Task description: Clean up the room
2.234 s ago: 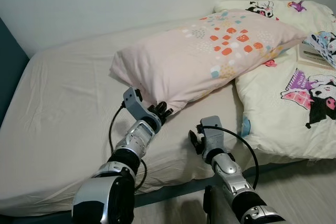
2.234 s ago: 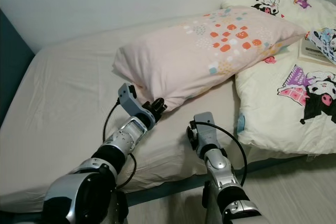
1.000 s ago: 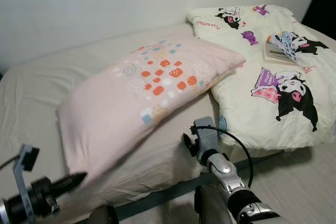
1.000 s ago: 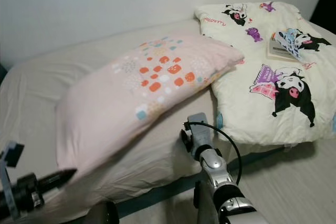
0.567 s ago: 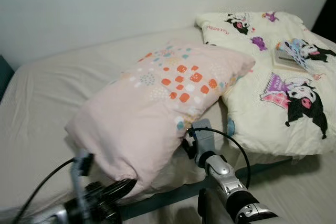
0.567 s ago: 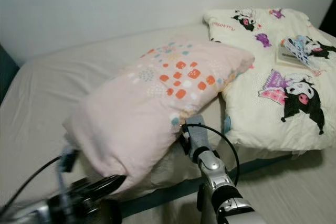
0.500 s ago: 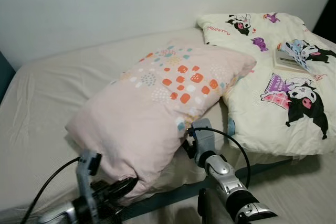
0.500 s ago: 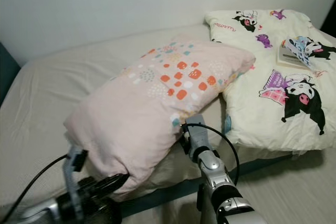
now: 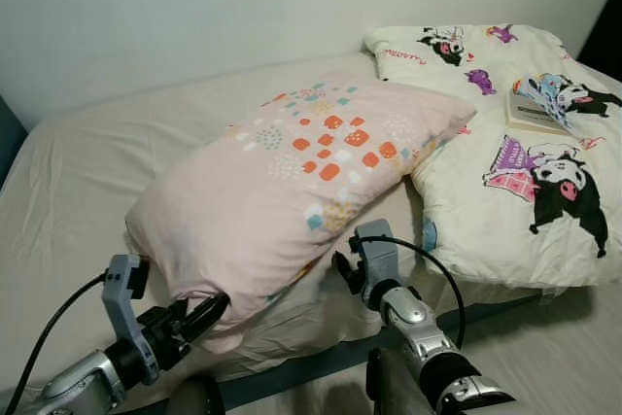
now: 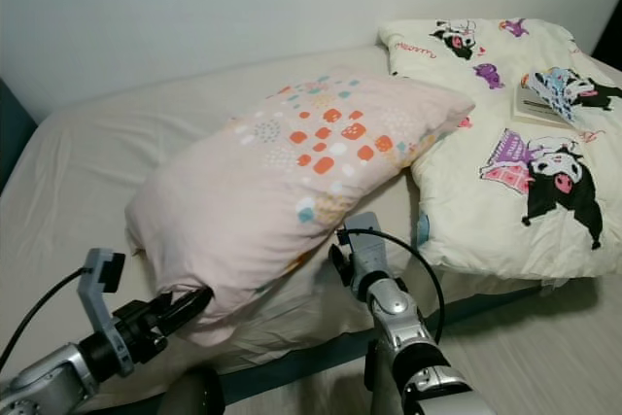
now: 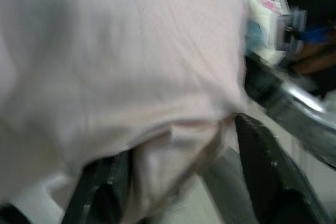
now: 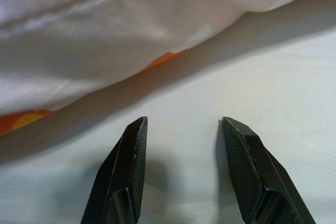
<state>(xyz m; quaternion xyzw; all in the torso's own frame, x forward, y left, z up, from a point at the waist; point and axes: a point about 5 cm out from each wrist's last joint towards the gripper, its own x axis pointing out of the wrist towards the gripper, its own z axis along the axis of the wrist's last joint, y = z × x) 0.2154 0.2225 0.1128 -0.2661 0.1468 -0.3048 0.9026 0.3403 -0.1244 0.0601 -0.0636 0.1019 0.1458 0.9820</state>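
Pillow (image 9: 292, 191) corner between left hand's open fingers

Plain pale wall (image 9: 194, 7); bed (image 9: 78, 182), cream sheet; light wood floor (image 9: 573, 357).

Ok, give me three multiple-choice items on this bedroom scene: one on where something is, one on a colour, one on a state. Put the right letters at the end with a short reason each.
1. Where does the book lie?
A. on the cartoon-print quilt
B. on the floor
C. under the pillow

2. What is the base colour of the pillow?
A. dark blue
B. pale pink
C. green

3. What is the state of the left gripper?
A. open above the bare sheet
C. open around a corner of the pillow
B. holding the book

Key: 1 A, the book rests on the quilt near the bed's far right corner. 2 B, the pillow is pale pink with orange and teal squares. 3 C, the left wrist view shows pink fabric between its open jaws, while the right gripper is open over the sheet.
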